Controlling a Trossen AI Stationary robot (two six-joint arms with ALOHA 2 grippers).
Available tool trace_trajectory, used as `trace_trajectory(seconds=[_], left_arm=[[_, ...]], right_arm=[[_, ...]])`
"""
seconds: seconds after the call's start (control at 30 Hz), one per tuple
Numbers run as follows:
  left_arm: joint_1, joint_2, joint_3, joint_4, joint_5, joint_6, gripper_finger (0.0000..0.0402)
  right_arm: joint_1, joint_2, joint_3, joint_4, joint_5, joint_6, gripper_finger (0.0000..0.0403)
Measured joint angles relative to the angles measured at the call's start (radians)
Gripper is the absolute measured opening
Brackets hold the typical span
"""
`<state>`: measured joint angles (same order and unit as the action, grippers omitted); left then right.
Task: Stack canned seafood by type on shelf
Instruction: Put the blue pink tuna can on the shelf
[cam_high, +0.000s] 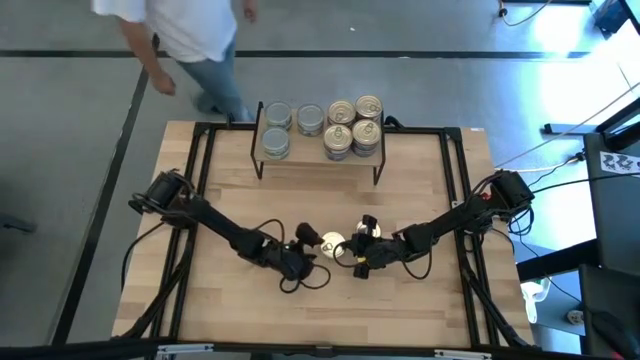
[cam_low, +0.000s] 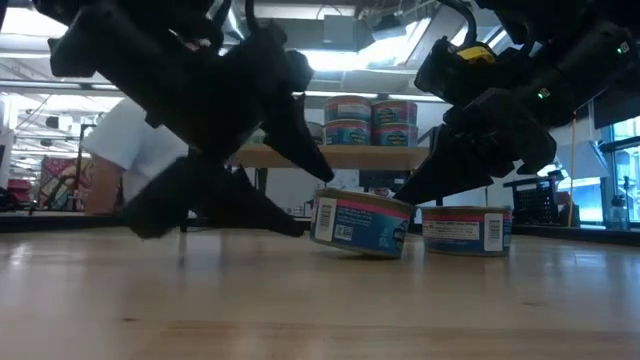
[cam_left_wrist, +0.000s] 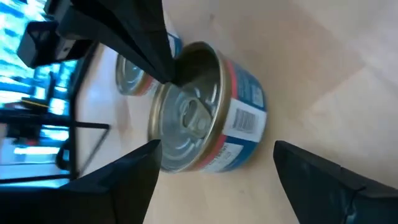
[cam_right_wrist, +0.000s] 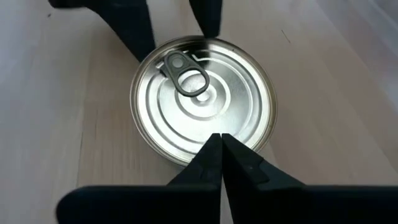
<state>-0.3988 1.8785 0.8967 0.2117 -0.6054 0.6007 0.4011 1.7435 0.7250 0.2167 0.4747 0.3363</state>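
Two cans remain loose near the middle of the bench, toward its front edge, and I have both arms crowded over them. Starting from the left: my left end effector stands wide, its fingers either side of the tilted can but not touching it, one rim of that can lifted off the wood. Just beside it sits the second can, flat on the bench. My right end effector has its fingertips pressed together, holding nothing, resting at the lid's edge of the pull-ring can below it; I cannot tell for sure which of the two that is.

Along the back edge, the shelf already carries the silver-lidded cans on its left and the gold-lidded cans on its right.

I judge the step to be picking up the tilted can. Next I'd need the right arm kept where it is and the left fingers closed squarely on the can's wall.
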Motion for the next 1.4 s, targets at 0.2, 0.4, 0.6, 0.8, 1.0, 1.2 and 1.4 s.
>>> trace_trajectory(seconds=[0.2, 0.4, 0.6, 0.8, 1.0, 1.2, 1.4], left_arm=[[0.013, 0.047, 0.0, 0.019, -0.022, 0.121, 0.0308], [0.027, 0.091, 0.004, 0.146, -0.016, 0.226, 0.0308], [0.05, 0.097, 0.004, 0.182, 0.013, 0.275, 0.0308], [0.073, 0.098, 0.002, 0.207, 0.054, 0.268, 0.0308], [0.101, 0.1, 0.0, 0.24, 0.147, 0.263, 0.03], [0.101, 0.104, 0.01, 0.25, 0.134, 0.216, 0.0208], [0.072, 0.081, 0.017, 0.233, 0.128, 0.09, 0.0176]], right_arm=[[0.0, 0.0, 0.0, -0.001, -0.001, 0.0, 0.0014], [0.0, 0.0, -0.001, 0.006, -0.003, 0.0, 0.0014], [-0.001, 0.0, -0.002, 0.009, 0.002, 0.0, 0.0014], [-0.003, 0.0, -0.002, 0.009, 0.004, -0.001, 0.0014], [-0.003, 0.0, -0.002, 0.009, 0.004, -0.001, 0.0014], [-0.004, 0.002, -0.001, 0.02, 0.008, -0.001, 0.0014], [0.011, -0.041, 0.006, -0.019, 0.011, -0.014, 0.0014]])
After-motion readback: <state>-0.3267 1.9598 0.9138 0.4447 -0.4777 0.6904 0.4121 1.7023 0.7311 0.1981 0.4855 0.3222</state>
